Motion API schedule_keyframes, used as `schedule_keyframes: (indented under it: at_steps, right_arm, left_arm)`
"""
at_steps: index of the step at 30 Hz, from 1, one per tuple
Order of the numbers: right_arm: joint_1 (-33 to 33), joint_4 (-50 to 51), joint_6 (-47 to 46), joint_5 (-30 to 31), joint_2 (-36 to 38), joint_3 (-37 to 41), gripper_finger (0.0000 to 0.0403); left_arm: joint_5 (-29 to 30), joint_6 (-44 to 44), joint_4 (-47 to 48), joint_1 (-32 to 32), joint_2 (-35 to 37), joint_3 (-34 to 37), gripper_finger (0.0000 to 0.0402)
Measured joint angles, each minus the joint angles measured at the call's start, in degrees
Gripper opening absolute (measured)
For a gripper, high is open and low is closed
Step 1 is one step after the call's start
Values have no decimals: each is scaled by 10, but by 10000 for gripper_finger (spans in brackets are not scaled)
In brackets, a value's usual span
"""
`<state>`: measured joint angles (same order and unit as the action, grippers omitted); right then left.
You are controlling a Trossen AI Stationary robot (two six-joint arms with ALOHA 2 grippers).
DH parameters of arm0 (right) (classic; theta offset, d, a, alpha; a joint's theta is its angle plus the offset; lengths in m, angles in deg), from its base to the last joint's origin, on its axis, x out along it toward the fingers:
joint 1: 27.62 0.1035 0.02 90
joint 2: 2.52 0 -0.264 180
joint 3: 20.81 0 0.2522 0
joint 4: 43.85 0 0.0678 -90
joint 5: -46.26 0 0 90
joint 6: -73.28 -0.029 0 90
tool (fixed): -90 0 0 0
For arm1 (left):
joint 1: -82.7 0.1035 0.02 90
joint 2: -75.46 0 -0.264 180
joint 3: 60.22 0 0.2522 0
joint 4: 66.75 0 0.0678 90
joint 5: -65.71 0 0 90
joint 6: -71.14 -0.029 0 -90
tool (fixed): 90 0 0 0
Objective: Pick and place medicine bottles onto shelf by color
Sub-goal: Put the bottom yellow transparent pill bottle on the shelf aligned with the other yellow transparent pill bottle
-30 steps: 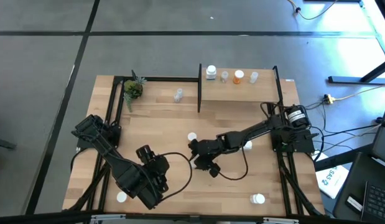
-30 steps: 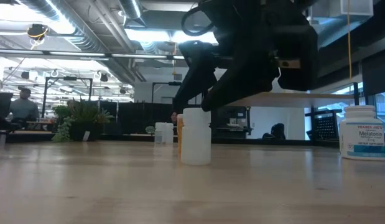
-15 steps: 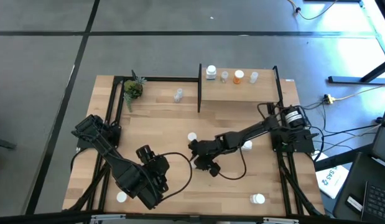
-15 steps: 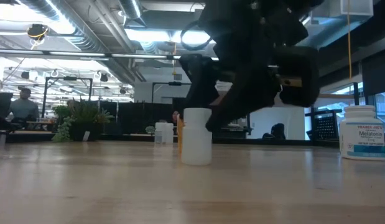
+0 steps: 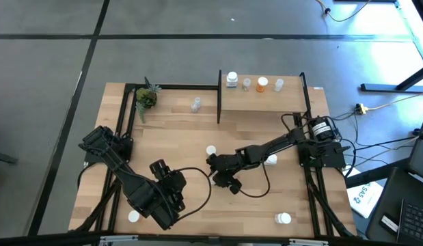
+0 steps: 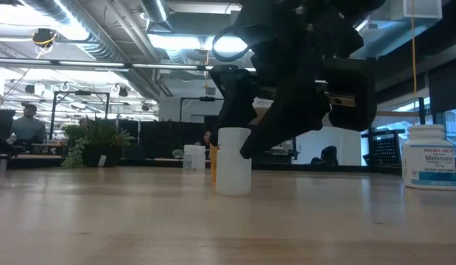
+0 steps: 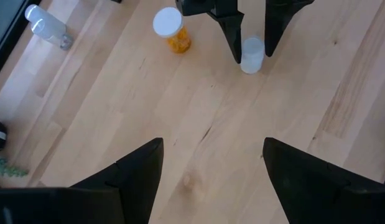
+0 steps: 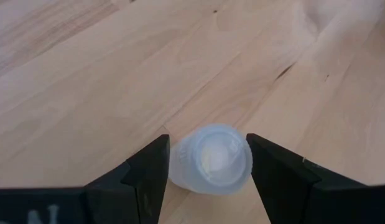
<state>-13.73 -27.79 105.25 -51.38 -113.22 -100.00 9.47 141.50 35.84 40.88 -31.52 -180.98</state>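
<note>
— Right wrist view: what sits between the pincer's fingers?
— A small translucent white bottle (image 8: 209, 158), smooth and round, upright on pale grained desk (image 8: 86, 74) mid-board; right gripper (image 8: 204, 180) spread around it, flanking closely.
— Changed?
— Arm has dropped slightly lower. Left gripper (image 7: 208, 168) spread, idle near the front-left corner

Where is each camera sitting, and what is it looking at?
High view: above, looking straight down on both arms, the shelf and the table.
Low view: at tabletop height, facing a white bottle under a dark arm.
Left wrist view: left fingers frame the right gripper.
Right wrist view: right fingers straddle that bottle.
Both wrist views share that bottle.
</note>
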Motion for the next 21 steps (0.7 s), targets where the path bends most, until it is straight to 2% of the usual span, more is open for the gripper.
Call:
schedule_keyframes:
  at_steps: [5,13,21]
  right_arm:
    - [0,0,-8,0,0,0,203]
    - [0,0,-34,-1,1,0,141]
    - [0,-1,-76,0,1,0,160]
  left_arm:
    - [0,0,0,0,0,0,270]
    - [0,0,0,0,0,0,270]
    - [0,0,0,0,0,0,270]
